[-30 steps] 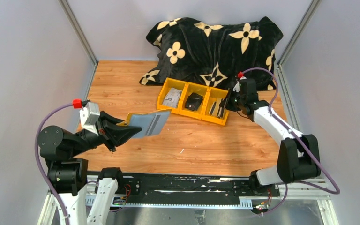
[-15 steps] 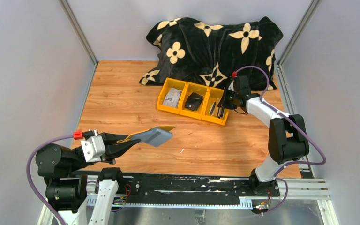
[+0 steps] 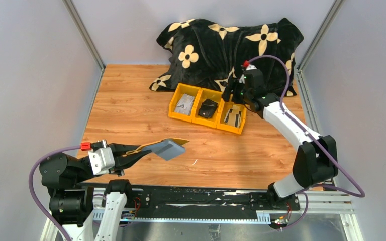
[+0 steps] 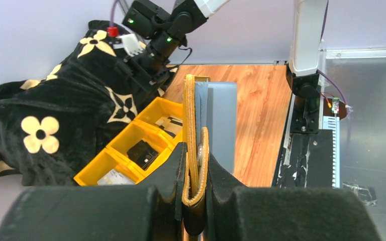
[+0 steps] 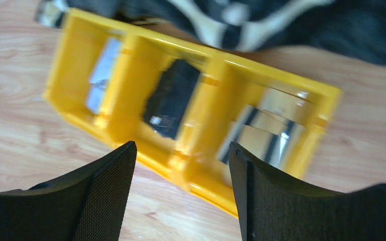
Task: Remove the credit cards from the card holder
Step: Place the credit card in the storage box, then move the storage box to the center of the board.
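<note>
My left gripper is shut on the mustard-yellow card holder, which hangs high over the near left of the table. In the left wrist view the card holder stands edge-on between the jaws, its grey sleeve fanned out to the right. My right gripper hovers open and empty above the back of the yellow bin. Pale silver credit cards lie in the bin's right compartment, blurred in the right wrist view as credit cards beyond the open right gripper.
The yellow three-compartment bin sits mid-table. A black folded pouch lies in its middle compartment and another pale card in the left one. A black blanket with cream flowers is heaped behind it.
The right gripper opened and rose back from the bin's right compartment, leaving the cards there. The left arm swung down and nearer with the card holder, then stayed.
</note>
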You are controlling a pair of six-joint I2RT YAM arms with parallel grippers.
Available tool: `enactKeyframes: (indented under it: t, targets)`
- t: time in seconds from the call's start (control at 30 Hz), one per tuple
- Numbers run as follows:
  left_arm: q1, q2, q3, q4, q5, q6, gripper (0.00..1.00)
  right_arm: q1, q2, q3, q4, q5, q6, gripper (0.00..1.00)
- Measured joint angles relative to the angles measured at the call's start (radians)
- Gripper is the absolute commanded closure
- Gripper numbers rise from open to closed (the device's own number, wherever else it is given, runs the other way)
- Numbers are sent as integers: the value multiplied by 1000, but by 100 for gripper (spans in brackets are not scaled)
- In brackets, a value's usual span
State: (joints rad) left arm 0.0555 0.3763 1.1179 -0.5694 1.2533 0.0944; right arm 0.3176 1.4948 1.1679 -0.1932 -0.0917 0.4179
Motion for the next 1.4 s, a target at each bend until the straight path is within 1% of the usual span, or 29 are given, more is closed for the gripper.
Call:
enactKeyframes:
  t: [0.13, 0.2, 0.27, 0.47, 0.6, 0.7, 0.73, 0.83, 0.87, 0.9, 0.93, 0.97, 1.0, 1.03, 1.1, 1.23, 1.33, 1.4]
  targets:
    - [0, 0, 0, -2, 1, -8, 100, 126, 47, 100, 16, 2, -1, 28]
    - [0, 0, 0, -2, 1, -16, 100, 175, 129, 173, 31, -7, -12, 28]
    - [0, 0, 0, -2, 0, -19, 100, 232, 194, 206, 37, -16, -19, 28]
    - [0, 0, 0, -2, 0, -27, 100, 303, 398, 243, 35, -46, -21, 26]
    - [0, 0, 0, -2, -1, -32, 100, 329, 449, 243, 13, -28, -22, 25]
    - [0, 0, 0, -2, -1, -38, 100, 350, 453, 257, -3, 23, -21, 25]
    - [0, 0, 0, -2, -2, -40, 100, 357, 456, 269, -5, 43, -20, 27]
    - [0, 0, 0, -2, -5, -45, 100, 373, 474, 307, -2, 110, -13, 38]
    - [0, -1, 0, -2, -5, -46, 100, 377, 482, 317, -1, 129, -10, 46]
    - [0, -1, 0, -2, -5, -48, 100, 381, 492, 324, 0, 148, -6, 51]
    - [0, -2, 0, -2, -5, -50, 100, 384, 503, 332, 0, 163, 1, 61]
    - [0, -3, 0, -2, -6, -50, 100, 386, 517, 336, -1, 177, 7, 68]
    - [0, -4, 0, -2, -6, -51, 100, 388, 528, 340, 0, 186, 19, 73]
    - [0, -5, 0, -2, -7, -53, 100, 392, 531, 344, 1, 193, 29, 76]
    - [0, -7, 0, -3, -8, -53, 100, 402, 531, 346, -3, 228, 42, 78]
    - [0, -9, 0, -3, -8, -53, 100, 429, 512, 308, 32, 286, 41, 78]
    - [0, -9, 0, -3, -8, -54, 100, 463, 469, 245, 45, 321, 68, 81]
    - [0, -10, 0, -3, -7, -55, 100, 486, 445, 211, 43, 346, 95, 87]
